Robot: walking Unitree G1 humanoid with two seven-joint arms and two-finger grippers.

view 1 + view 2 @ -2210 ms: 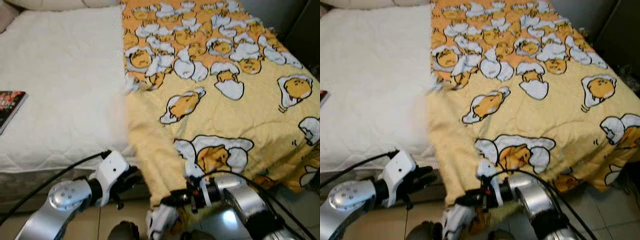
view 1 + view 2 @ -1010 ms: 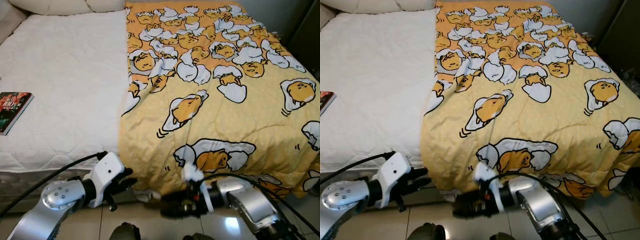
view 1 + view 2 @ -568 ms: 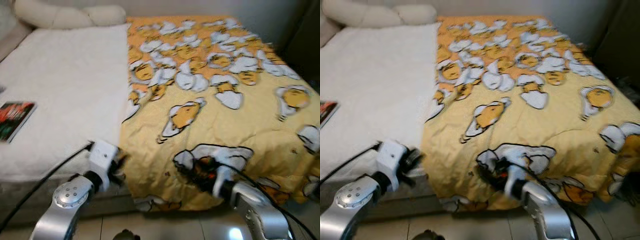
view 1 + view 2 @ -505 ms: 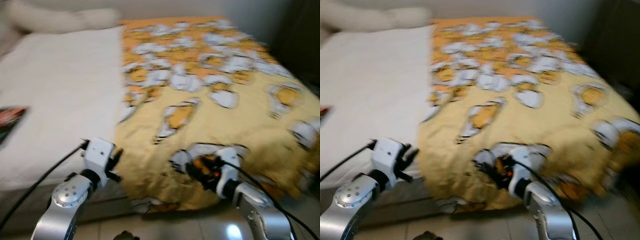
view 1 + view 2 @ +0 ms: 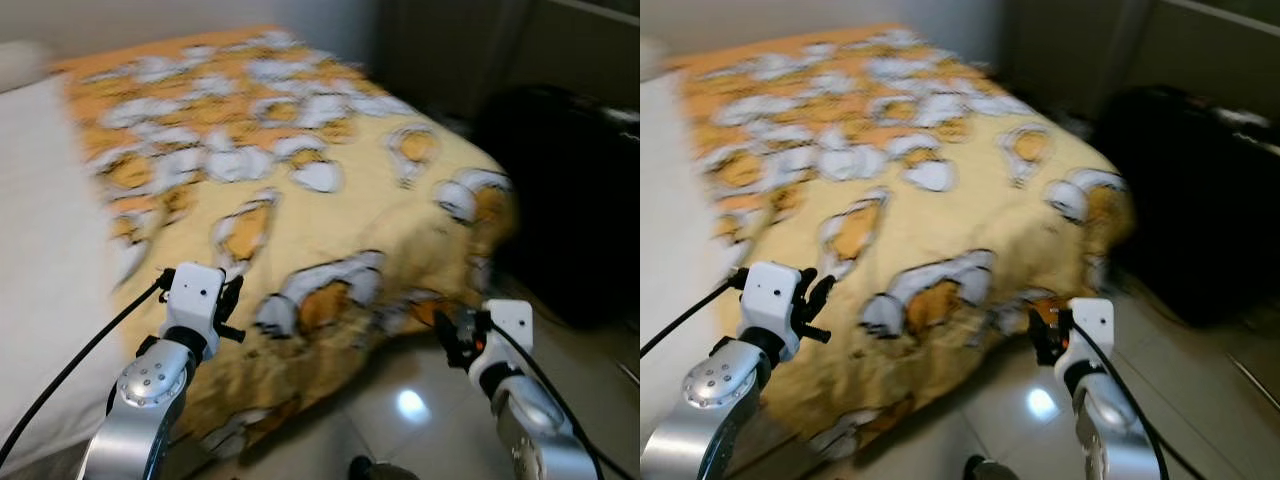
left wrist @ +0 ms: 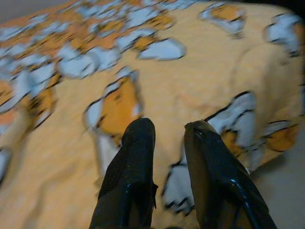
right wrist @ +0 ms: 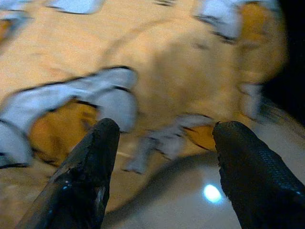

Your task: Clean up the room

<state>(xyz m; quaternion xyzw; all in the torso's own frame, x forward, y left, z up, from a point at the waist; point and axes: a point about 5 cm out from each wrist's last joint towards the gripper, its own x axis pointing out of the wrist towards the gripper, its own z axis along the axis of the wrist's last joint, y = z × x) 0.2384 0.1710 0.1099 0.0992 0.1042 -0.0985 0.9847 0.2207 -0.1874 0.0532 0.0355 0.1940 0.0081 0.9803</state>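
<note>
A soft yellow blanket (image 5: 300,200), printed with white-and-orange cartoon shapes, covered the bed (image 5: 40,230) up to its foot edge and draped over its far corner towards the glossy tiled floor (image 5: 420,410). A large black object (image 5: 570,200), too blurred to identify, stood beside that corner. The left gripper (image 6: 164,131) hovered above the blanket, fingers slightly apart, holding nothing. The right gripper (image 7: 164,131) hung over the floor by the hanging hem, fingers spread wide and empty.

Yellow blanket (image 5: 300,190), seemingly draped over bed edge
</note>
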